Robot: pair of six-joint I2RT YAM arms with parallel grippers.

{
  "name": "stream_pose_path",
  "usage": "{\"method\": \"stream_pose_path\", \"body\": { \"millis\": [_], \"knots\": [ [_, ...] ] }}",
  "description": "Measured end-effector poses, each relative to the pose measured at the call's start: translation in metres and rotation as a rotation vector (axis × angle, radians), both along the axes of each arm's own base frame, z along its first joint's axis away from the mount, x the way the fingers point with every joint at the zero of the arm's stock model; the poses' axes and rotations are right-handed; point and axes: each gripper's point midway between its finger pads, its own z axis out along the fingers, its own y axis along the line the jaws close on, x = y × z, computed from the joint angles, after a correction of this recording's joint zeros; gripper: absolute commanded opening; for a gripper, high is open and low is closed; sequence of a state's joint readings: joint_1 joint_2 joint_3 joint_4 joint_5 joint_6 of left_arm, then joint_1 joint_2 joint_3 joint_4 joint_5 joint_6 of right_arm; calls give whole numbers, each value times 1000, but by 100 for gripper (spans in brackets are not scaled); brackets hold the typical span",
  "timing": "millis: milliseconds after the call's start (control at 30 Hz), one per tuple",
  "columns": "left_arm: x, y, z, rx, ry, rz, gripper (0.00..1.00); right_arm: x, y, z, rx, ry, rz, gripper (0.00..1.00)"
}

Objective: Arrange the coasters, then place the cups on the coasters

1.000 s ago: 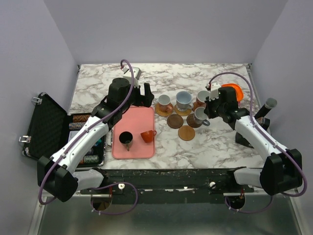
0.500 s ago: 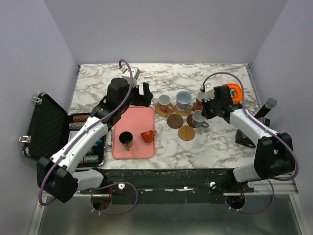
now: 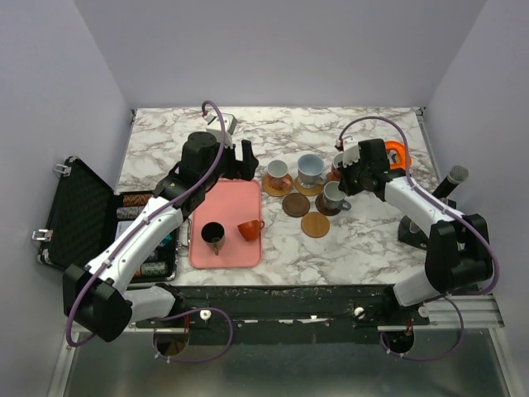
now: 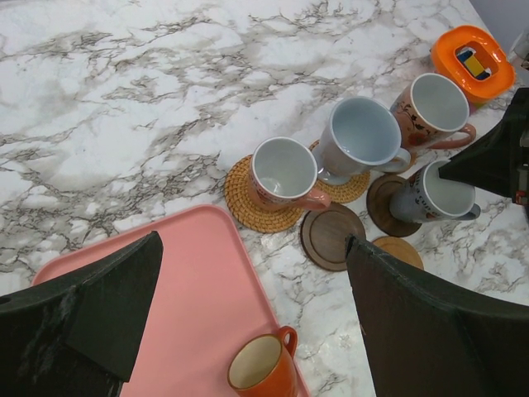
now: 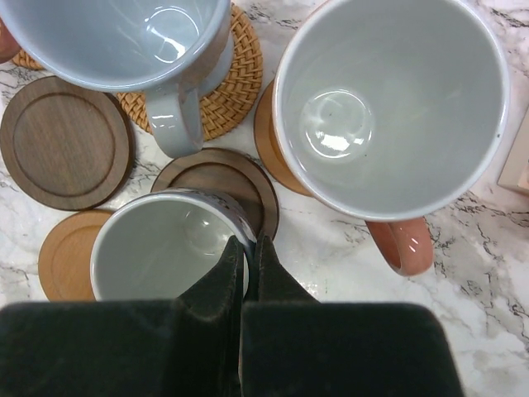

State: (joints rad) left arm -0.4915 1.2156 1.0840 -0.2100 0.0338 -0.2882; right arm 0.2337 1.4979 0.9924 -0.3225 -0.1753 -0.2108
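Observation:
My right gripper [image 5: 246,244] is shut on the rim of a grey-white cup [image 5: 165,248], one finger inside and one outside. The cup stands over a dark coaster [image 5: 219,178]; contact is unclear. Beside it stand another grey-white cup [image 3: 340,164] with a pink handle, a pale blue cup [image 3: 311,168] and a pink cup [image 3: 277,171], each on a coaster. An empty dark coaster [image 3: 296,204] and a light coaster [image 3: 315,224] lie in front. My left gripper [image 4: 252,248] hangs open above the pink tray [image 3: 225,219], which holds the black cup [image 3: 213,234] and orange cup [image 3: 250,229].
An orange box [image 3: 397,154] sits at the back right behind my right arm. A black cylinder [image 3: 453,177] stands at the right table edge. An open black case [image 3: 78,211] of chips lies left of the table.
The right arm has swung a little left and farther back, nudging the held grey-white cup slightly left over its dark coaster. The left arm has barely moved.

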Motion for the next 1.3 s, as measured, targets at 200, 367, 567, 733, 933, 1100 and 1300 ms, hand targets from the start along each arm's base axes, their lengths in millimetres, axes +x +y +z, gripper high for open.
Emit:
{"method": "stream_pose_path", "body": {
  "millis": [200, 367, 567, 733, 933, 1100, 1300],
  "knots": [
    [1, 0, -3, 7, 5, -1, 99, 6, 2, -6, -4, 14, 10, 1],
    [2, -1, -5, 10, 10, -1, 99, 7, 3, -6, 0, 13, 16, 1],
    [2, -1, -6, 11, 10, -1, 99, 10, 4, -7, 0, 14, 17, 3],
    [2, -1, -6, 12, 10, -2, 99, 10, 5, -7, 0, 14, 17, 9],
    [2, -1, -6, 13, 10, -2, 99, 10, 4, -7, 0, 14, 17, 17],
    [2, -1, -7, 15, 12, -2, 99, 10, 4, -7, -1, 14, 17, 26],
    [3, -1, -8, 16, 14, -2, 99, 11, 4, -7, -8, 11, 24, 41]
  ]
}}
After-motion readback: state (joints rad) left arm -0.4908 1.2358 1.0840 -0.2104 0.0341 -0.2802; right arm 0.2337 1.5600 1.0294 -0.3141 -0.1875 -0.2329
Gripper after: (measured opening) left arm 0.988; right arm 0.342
